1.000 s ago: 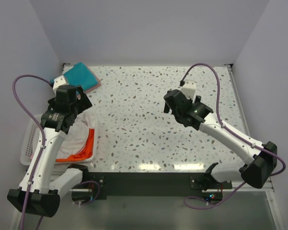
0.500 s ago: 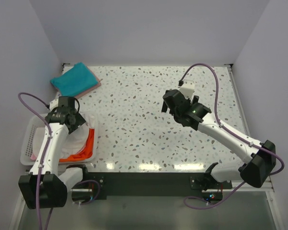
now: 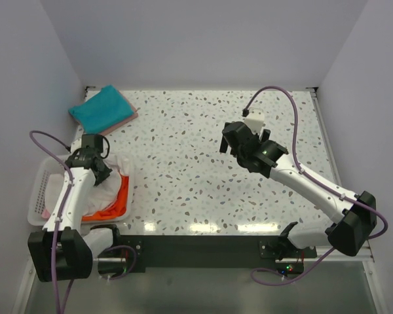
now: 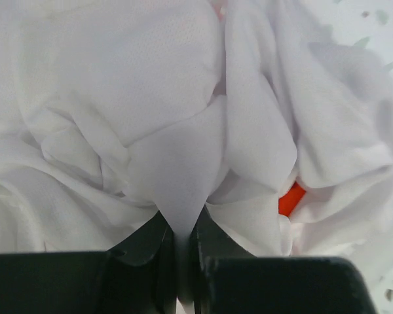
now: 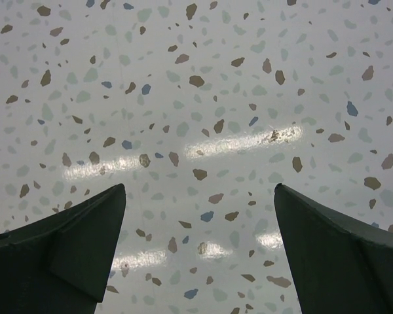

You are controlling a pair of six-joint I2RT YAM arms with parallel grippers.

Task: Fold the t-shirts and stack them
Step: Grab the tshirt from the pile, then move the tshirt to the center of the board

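the white t-shirt (image 4: 183, 124) lies crumpled in the lattice basket (image 3: 38, 191) at the lower left of the top view, over an orange t-shirt (image 4: 289, 198). the left gripper (image 4: 183, 230) pinches one thin fold of it, jaws nearly together. the hold is small (soft, fine-mesh knit), so lifting may slip it free or drag the orange one along. the right gripper (image 5: 200, 248) hangs wide open, empty, over the speckled table (image 5: 196, 98).
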